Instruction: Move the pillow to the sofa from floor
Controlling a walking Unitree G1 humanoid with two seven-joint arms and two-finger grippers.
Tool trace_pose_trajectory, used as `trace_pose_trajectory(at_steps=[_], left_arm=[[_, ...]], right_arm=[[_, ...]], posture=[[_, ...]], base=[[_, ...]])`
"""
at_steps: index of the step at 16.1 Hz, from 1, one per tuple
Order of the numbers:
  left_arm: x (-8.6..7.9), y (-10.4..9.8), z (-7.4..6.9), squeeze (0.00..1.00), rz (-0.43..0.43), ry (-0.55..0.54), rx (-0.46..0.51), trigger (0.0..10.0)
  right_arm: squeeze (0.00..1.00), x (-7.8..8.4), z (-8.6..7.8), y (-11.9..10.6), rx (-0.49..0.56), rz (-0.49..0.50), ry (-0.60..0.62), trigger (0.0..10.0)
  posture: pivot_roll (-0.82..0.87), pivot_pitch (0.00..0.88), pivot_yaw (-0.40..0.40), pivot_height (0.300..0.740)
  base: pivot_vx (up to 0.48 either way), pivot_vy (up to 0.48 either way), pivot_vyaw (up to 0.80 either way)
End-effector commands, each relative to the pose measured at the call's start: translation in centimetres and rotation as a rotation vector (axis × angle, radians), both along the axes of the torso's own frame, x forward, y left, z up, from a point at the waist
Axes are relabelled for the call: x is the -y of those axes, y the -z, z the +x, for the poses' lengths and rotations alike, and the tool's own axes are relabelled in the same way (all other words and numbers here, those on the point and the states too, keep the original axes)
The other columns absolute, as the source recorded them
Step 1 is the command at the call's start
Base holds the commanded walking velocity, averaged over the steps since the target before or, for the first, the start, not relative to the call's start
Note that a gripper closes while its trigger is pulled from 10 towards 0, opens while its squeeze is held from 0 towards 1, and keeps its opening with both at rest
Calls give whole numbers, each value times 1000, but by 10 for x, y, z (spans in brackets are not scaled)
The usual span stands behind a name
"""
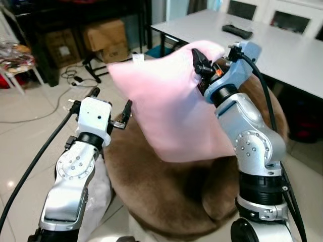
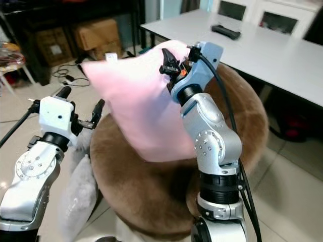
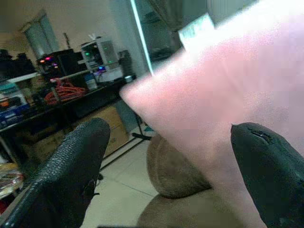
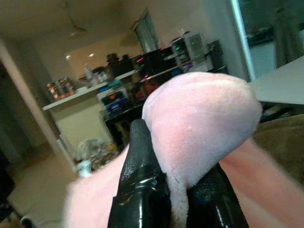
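A pink pillow (image 1: 166, 101) hangs in the air above a round brown plush sofa (image 1: 166, 196). My right gripper (image 1: 199, 63) is shut on the pillow's upper right corner (image 4: 204, 118), and the fabric bulges out between its black fingers (image 4: 137, 175). My left gripper (image 1: 108, 108) is open just left of the pillow's lower left edge, with nothing between its fingers (image 3: 71, 166). In the left wrist view the pillow (image 3: 228, 90) is close ahead, its white tag (image 3: 197, 28) at the top corner.
A white table (image 1: 282, 45) with a black remote (image 1: 237, 31) stands behind the sofa on the right. Cardboard boxes (image 1: 106, 38) and cables (image 1: 75, 78) lie on the tiled floor at the back left. A grey cushion (image 2: 81, 194) leans against the sofa's left side.
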State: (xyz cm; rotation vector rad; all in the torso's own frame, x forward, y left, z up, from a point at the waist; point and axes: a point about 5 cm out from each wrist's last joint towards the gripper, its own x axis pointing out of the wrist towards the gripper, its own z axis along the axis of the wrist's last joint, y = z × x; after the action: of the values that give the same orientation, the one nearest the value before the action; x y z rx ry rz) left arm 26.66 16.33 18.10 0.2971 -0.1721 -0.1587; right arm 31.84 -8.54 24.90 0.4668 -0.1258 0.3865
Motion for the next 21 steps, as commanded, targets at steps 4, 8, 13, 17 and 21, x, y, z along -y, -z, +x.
trace_pose_trajectory(at_steps=[4, 8, 13, 17, 21], left_arm=[[-4, -1, -2, 0, 1, -20, 0, 10000], [-5, 4, -2, 0, 37, -39, -22, 10000], [-1, 8, -2, 0, 54, -26, -33, 10000], [3, 17, -7, 0, 86, 25, -87, 10000], [2, 29, -5, 0, 143, 53, -162, 10000]], right_arm=[[0, -15, -3, -14, 63, -1, -72, 10000], [0, -29, 1, -13, 44, -47, -95, 10000], [0, -70, 14, -10, -163, -95, -135, 10000], [0, -83, 27, 3, -453, 43, -77, 10000], [0, -71, 49, 27, -624, 75, 108, 10000]], posture=[[75, 0, -28, 740], [76, 0, -35, 740], [70, 0, -39, 740], [73, 0, -42, 740], [74, 0, -30, 740]], base=[[322, 0, 0], [75, 0, 0], [0, 0, 0], [0, 0, 0], [0, 0, 0]])
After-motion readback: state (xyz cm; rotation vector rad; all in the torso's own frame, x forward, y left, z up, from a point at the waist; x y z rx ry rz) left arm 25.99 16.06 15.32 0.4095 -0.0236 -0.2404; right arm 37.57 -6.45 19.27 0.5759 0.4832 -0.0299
